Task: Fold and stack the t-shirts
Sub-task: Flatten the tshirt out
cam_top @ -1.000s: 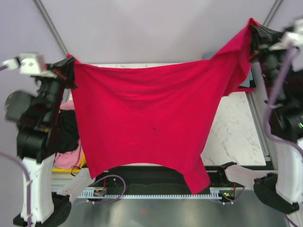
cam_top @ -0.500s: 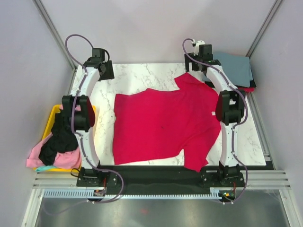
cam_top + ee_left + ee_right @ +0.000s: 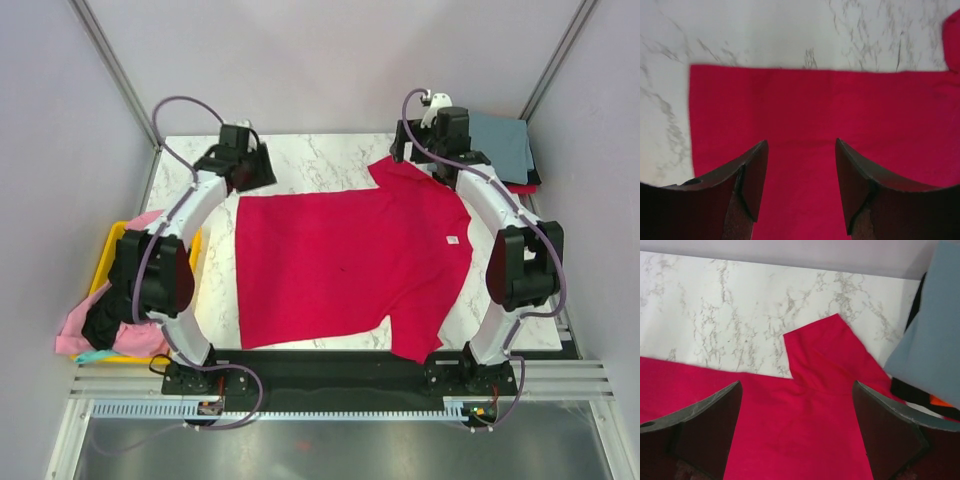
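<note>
A crimson-red t-shirt [image 3: 340, 265] lies spread flat on the marble table, with a small white tag [image 3: 452, 240] near its right edge. My left gripper [image 3: 245, 166] hovers over the shirt's far left corner. It is open, and only red cloth [image 3: 805, 115] shows under the gap between its fingers [image 3: 752, 175]. My right gripper [image 3: 432, 138] hangs above the far right sleeve [image 3: 825, 352], wide open and holding nothing. A folded grey-blue t-shirt [image 3: 502, 142] rests at the back right corner [image 3: 932, 325]. Black, pink and teal shirts [image 3: 115, 305] are heaped at the left.
A yellow bin [image 3: 112, 240] holding the heaped shirts sits off the table's left edge. Dark and orange cloth [image 3: 920, 395] shows under the grey-blue shirt. Bare marble [image 3: 320, 155] shows behind the red shirt. Frame posts stand at both back corners.
A second ago both grippers held the red shirt stretched up in the air. It now lies flat on the table, let go, with both grippers open above its far edge.
</note>
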Controlling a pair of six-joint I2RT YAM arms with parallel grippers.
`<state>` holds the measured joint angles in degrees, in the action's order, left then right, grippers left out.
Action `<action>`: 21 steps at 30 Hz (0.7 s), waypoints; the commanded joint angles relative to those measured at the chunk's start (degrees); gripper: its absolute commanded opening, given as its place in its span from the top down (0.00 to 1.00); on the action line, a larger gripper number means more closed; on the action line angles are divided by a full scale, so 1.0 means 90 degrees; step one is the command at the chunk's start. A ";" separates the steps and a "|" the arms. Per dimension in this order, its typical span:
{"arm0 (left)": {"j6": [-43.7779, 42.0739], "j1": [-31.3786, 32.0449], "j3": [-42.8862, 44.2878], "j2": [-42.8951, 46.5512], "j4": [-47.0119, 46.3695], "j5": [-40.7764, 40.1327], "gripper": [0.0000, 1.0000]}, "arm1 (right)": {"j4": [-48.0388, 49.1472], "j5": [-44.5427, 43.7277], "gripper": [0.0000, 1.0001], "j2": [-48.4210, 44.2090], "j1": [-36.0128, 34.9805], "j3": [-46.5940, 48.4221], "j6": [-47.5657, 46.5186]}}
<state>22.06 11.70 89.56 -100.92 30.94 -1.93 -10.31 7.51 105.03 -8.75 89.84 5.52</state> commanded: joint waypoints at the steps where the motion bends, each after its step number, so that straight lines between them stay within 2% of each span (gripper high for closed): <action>1: 0.0887 0.0144 -0.0829 -0.0631 -0.0683 0.0820 0.37 | 0.0471 0.0424 0.02 0.0039 -0.0111 -0.0762 0.0373; 5: 0.0986 0.0311 -0.0733 -0.1411 -0.0830 0.1016 0.39 | 0.0579 0.0611 0.02 0.0126 -0.0141 -0.0920 0.0529; 14: 0.0830 0.0087 -0.0839 -0.1745 -0.0693 0.0547 0.40 | 0.0589 0.0534 0.02 0.0302 -0.0297 -0.1037 0.0617; 18: 0.0499 -0.0245 -0.0762 -0.1784 -0.0499 0.0001 0.38 | 0.0287 0.0260 0.02 0.0653 -0.0307 -0.0618 0.0540; 21: 0.0410 -0.0587 -0.0538 -0.2008 -0.0362 0.0049 0.38 | -0.0006 0.0172 0.02 0.1112 -0.0316 -0.0014 0.0403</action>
<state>28.18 10.00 82.61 -116.71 25.85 2.55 -8.56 10.63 111.96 -11.49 84.58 10.20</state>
